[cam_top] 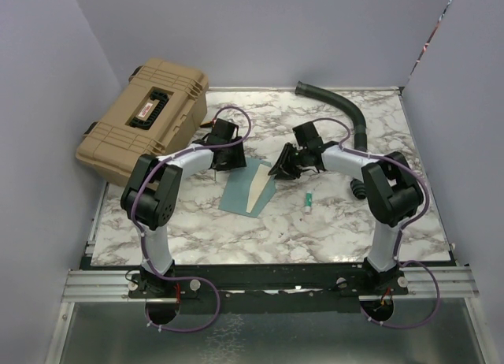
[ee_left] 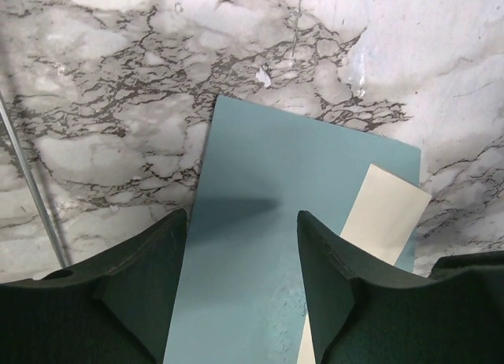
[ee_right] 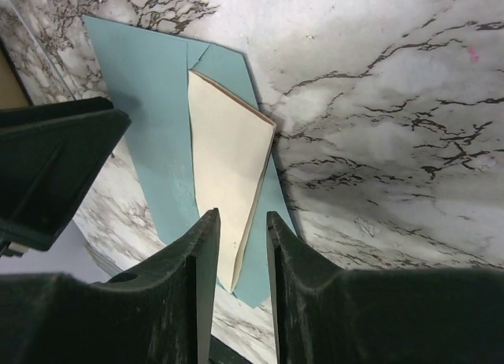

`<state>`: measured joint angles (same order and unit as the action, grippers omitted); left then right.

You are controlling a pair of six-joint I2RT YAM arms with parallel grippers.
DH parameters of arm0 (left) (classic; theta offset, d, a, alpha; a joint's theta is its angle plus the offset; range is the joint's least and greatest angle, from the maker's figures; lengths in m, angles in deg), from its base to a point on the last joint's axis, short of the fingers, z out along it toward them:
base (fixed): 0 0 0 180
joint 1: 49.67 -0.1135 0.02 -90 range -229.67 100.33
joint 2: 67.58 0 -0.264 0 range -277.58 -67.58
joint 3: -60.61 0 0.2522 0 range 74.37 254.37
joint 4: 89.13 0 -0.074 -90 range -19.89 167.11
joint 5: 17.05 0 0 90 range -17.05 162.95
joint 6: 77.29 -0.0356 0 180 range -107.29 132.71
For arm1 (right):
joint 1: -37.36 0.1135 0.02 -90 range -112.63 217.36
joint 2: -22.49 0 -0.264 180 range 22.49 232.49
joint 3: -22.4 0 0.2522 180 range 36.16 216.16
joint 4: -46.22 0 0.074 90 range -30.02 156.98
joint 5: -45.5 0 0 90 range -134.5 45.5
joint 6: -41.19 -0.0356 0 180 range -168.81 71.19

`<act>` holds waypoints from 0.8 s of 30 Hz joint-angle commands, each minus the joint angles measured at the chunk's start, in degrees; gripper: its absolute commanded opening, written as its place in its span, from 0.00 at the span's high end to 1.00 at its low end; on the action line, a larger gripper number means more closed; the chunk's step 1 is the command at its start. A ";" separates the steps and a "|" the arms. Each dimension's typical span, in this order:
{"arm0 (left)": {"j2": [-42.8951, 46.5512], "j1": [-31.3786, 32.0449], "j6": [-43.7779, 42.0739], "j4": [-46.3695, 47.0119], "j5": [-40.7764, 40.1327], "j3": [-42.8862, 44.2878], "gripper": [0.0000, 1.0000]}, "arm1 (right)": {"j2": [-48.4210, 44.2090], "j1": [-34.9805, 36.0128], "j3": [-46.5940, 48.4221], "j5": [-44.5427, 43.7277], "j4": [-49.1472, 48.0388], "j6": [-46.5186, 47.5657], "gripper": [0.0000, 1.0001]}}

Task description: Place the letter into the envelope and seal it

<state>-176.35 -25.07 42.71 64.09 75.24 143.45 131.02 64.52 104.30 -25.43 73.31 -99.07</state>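
While tipped steeply down at the tabletop, right gripper [ee_right: 240, 218]: parted by a narrow gap, clamping nothing; one end of the letter [ee_right: 228, 159] showing in that gap, below the fingers [ee_right: 197, 301].
Right arm pose: raised from its base at the near right, bent sharply at a high elbow, forearm running back leftward toward the table's middle, wrist dropped over the letter's far end.
Left gripper [ee_left: 242, 216]: spread wide, holding nothing, hanging over the envelope [ee_left: 268, 183] with one finger over its long edge and the other over its face.
Left arm pose: up from the near left base, elbow high, forearm angled rightward and away, wrist pointed down by the envelope's far left corner.
Letter: pale cream with a tan edge, lying flat along the right side of the envelope, one corner poking just past the teal edge; whether partly slipped inside, cannot tell.
Envelope: teal, flat on the marble table [cam_top: 354, 222], slanted, between the two grippers.
White-and-green tube [cam_top: 309, 202]: on the marble just right of the envelope, apart from it.
Tan hard case [cam_top: 146, 116]: at the far left corner, overhanging the table's edge.
Black corrugated hose [cam_top: 346, 108]: curved along the far right.
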 commanded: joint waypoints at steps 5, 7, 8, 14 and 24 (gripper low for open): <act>-0.39 0.10 -0.55 -6.22 0.16 -3.97 0.40 | 4.45 0.09 1.04 1.52 -3.48 -2.29 0.70; -0.85 0.10 -1.16 -6.22 1.13 -4.12 0.40 | 6.08 0.09 2.20 1.05 -3.00 -1.88 0.72; -1.13 0.10 -1.33 -6.21 1.26 -4.13 0.40 | 6.79 0.09 2.90 0.65 -2.50 -1.72 0.72; -2.28 0.12 -2.32 -6.07 2.93 -3.63 0.40 | 9.74 0.09 5.77 0.19 -2.05 -0.27 0.72; -3.37 0.10 -4.46 -5.07 6.21 -3.17 0.40 | 11.76 0.04 8.06 2.81 -3.40 0.92 0.83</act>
<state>-175.52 -25.25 39.50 64.22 77.75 142.18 140.47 64.24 111.12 -23.97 71.32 -99.33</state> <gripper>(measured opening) 0.596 0.172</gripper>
